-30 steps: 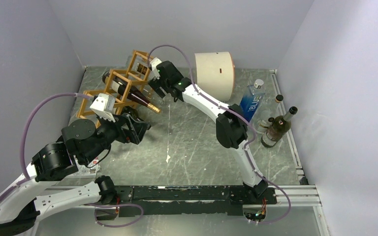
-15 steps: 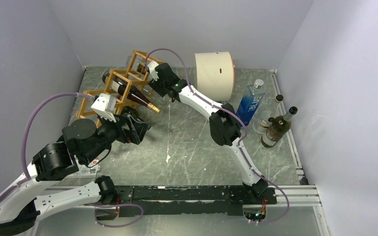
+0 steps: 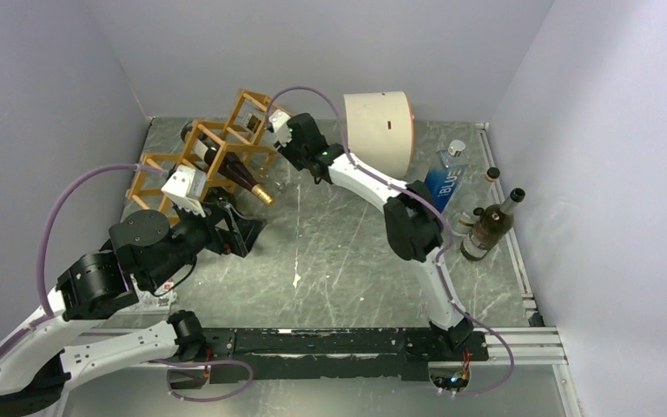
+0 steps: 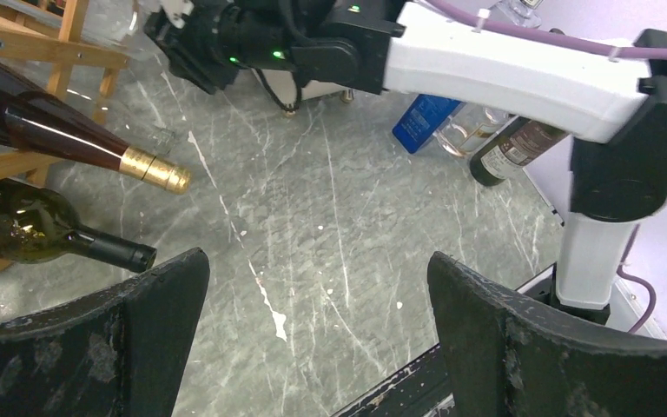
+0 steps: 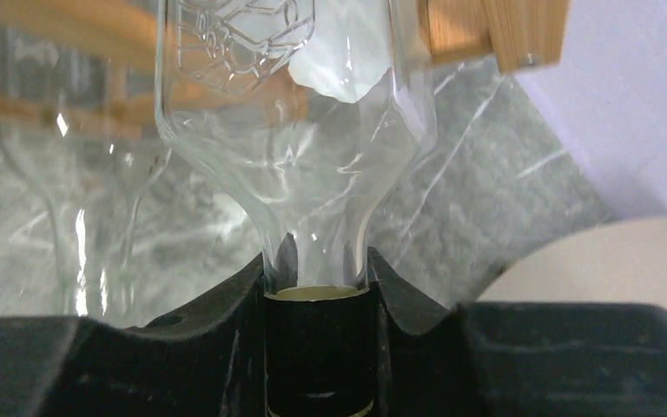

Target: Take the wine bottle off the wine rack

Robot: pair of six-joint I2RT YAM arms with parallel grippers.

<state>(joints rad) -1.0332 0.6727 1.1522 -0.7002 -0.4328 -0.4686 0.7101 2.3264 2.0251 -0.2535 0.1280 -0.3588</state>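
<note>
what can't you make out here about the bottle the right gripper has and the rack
- Right wrist: the clear bottle is cut off at the top edge, and its cap end at the bottom edge.
- Top external: how far it sits in the wine rack is unclear; the glass is see-through and the right gripper covers it.
- Left wrist: the gold-capped bottle and the green bottle run off the left edge.
</note>
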